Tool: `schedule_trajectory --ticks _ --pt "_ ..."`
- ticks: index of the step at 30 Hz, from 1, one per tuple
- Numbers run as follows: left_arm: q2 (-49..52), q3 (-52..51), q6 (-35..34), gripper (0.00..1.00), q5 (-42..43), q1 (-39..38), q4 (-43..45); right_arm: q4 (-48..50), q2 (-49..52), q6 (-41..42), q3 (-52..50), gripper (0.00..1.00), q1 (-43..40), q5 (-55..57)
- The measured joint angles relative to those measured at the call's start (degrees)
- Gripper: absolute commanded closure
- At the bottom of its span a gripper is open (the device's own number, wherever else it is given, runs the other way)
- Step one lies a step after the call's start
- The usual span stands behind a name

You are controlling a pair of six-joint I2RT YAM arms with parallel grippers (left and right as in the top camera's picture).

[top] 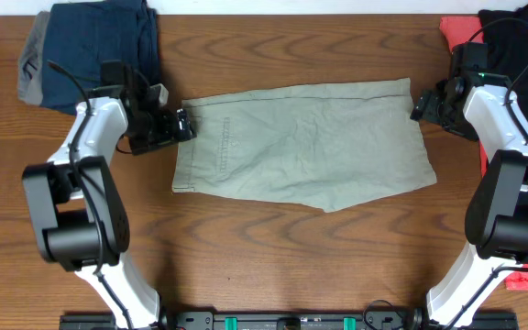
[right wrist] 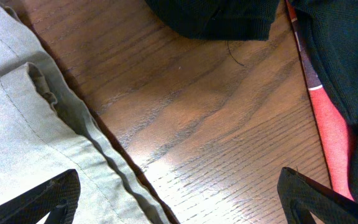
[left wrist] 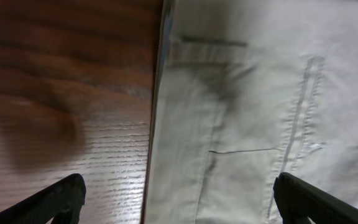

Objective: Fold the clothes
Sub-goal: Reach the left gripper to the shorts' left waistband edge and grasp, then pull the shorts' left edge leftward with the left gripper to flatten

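Left pincer (top: 183, 125): gapes wide, grips nothing, reaches inward low at the waistband end of the shorts (top: 310, 142). Right pincer (top: 418, 106): likewise spread wide and empty, bends in at the shorts' opposite end. Shorts: lie flat mid-surface (top: 273, 266), nearer the far edge. Wrist views: crop both pincers at the bottom, only the left blurs the cloth. Far right corner: black shirt (top: 507, 23) cut off, covers most of a red shirt (top: 449, 32).

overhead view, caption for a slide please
Khaki shorts spread flat on the wooden table, left gripper and right gripper at opposite ends, jaws open.
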Motion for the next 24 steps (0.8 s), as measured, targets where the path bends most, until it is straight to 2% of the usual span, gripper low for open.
schedule_trajectory --ticks 4,19,22,24 --pt "2.80 0.33 0.00 0.02 1.40 -0.22 -0.74 0.00 0.00 0.00 0.00 0.01 0.00 0.00" --pt "2.91 -1.03 0.24 0.00 8.57 -2.45 0.48 0.00 0.00 0.00 0.00 0.01 0.00 0.00" --pt "2.43 -2.29 0.37 0.14 9.01 -3.93 1.90 0.00 0.00 0.00 0.00 0.01 0.00 0.00" --pt "2.43 -2.89 0.55 0.33 9.44 -4.70 2.40 0.00 0.00 0.00 0.00 0.01 0.00 0.02"
